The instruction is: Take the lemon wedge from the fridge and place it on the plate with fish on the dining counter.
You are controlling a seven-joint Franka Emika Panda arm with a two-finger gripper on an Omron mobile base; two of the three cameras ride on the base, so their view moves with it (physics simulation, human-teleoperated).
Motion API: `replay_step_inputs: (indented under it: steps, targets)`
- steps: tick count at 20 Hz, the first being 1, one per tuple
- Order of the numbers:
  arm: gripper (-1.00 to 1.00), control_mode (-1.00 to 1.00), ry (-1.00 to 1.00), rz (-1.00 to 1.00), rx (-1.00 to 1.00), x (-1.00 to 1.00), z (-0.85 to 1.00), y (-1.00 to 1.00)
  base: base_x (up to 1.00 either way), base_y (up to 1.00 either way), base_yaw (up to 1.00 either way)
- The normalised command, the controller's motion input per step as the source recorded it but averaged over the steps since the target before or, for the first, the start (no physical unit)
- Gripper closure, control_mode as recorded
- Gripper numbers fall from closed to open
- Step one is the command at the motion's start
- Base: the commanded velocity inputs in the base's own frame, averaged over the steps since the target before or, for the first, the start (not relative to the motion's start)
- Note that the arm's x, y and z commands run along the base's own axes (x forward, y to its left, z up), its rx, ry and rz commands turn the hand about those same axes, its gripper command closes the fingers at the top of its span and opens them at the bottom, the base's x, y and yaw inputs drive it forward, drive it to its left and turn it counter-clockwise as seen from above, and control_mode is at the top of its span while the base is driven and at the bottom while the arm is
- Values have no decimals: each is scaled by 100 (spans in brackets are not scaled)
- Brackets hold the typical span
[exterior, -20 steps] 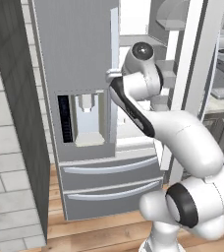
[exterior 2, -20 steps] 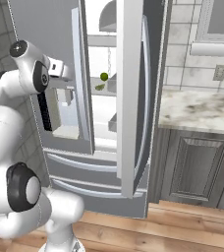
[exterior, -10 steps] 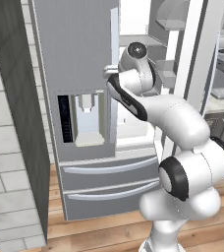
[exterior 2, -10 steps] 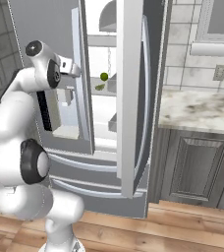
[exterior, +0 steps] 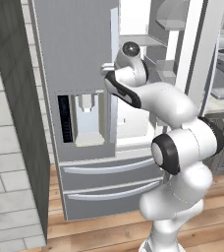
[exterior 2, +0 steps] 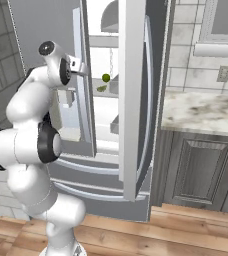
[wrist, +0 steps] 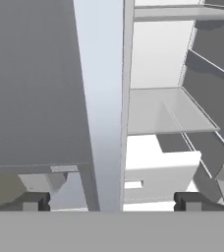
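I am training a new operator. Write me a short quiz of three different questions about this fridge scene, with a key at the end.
1. True or false: the right door of the fridge stands open.
2. The end effector is: A) shut on the lemon wedge; B) open and empty; C) shut on a door handle.
3. Fill in: in the right base view, a small round green fruit sits just ____ the lemon wedge.

Key
1. True. The white interior shows past the door's edge.
2. B. In the hand view both fingertips stand far apart with nothing between them.
3. above
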Motion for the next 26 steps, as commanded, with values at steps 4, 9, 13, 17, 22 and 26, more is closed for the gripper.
replay_step_inputs:
  steps: [4,9,13,17,22,26]
  targets:
    - [-100,-100,3,0,0,56,-1,0,0,0,0]
    - [-100,-100,2,0,0,59,-1,0,0,0,0]
    - [-100,-100,1,0,0,54,-12,2,0,0,0]
    - [-100,-100,2,0,0,51,-27,5,0,0,0]
    - [-100,-100,1,0,0,45,-25,1,0,0,0]
    - [-100,-100,-3,0,-2,23,-29,0,0,0,0]
